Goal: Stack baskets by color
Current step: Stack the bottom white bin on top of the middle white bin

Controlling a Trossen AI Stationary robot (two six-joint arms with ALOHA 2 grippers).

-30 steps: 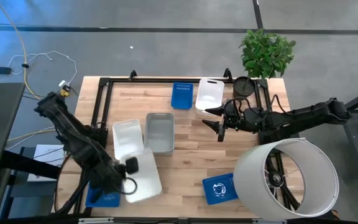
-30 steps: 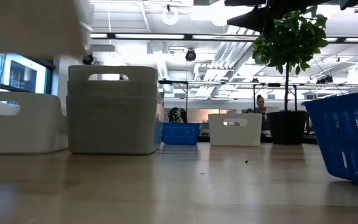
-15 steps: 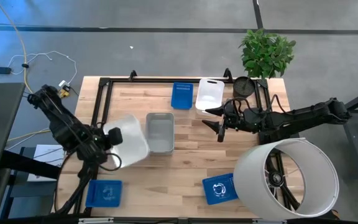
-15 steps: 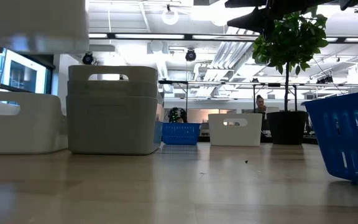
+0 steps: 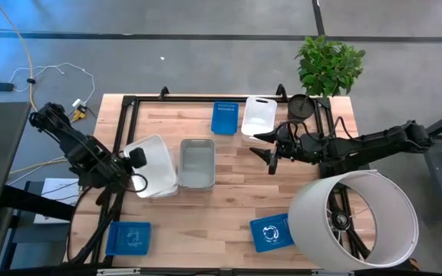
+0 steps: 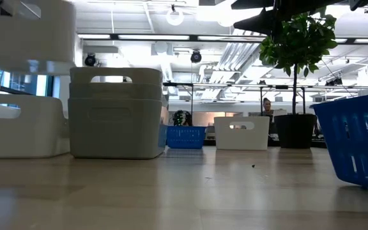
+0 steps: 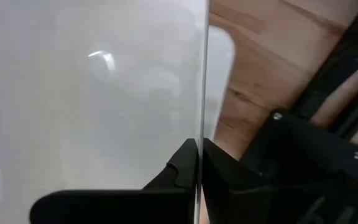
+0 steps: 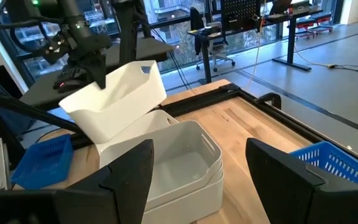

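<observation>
My left gripper (image 5: 134,159) is shut on a white basket (image 5: 156,157) and holds it in the air at the table's left. Under it a second white basket (image 6: 18,124) rests with its bottom on the table. Right of them, three grey baskets (image 5: 196,162) stand nested. A blue basket (image 5: 224,117) and a white one (image 5: 258,115) sit at the far edge. Two more blue baskets (image 5: 129,238) (image 5: 271,232) lie near the front edge. My right gripper (image 5: 271,157) hovers open at mid-table with nothing between its fingers. My left gripper pinches the held basket's left wall at the rim (image 7: 204,124), one finger inside the basket and one outside. The fingers (image 7: 182,171) come from above, pointing steeply down. The basket is lifted clear and tilted (image 8: 114,99) over the white basket on the table.
A big white cylinder (image 5: 355,222) with a wheel inside stands at the near right corner. A potted plant (image 5: 328,69) stands at the far right. A black frame (image 5: 125,115) runs along the table's left and far edges. Bare wood shows at mid-table.
My left gripper has carried the white basket from the near left part of the table toward the far edge, until it is over the other white basket. The basket has turned and tipped on the way. The blue basket at the near left corner now shows whole.
</observation>
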